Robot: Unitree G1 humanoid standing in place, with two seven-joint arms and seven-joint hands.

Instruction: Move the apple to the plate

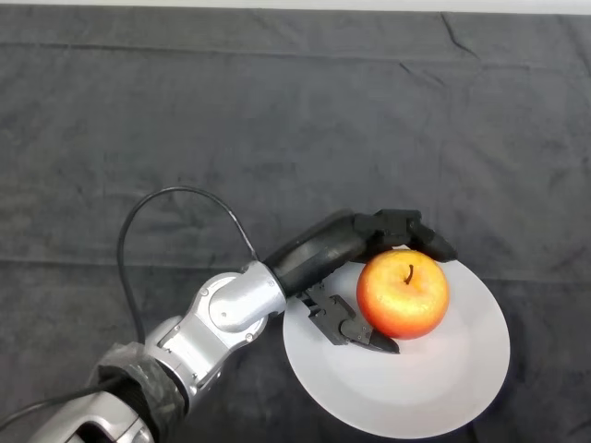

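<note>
Red-orange apple (404,293) sits on the white plate (443,388), lower right of the frame, stem up, in the plate's upper-middle part. Hand (343,247) reaches in from the lower left and is wrapped around the apple: fingers (406,228) curl over its far top side, thumb (351,328) lies against its near left side (contact on both sides, as far as visible). Silver-grey arm (222,314) runs off the bottom-left corner. Counter (277,120) is under a dark grey cloth, wrinkled at upper right.
</note>
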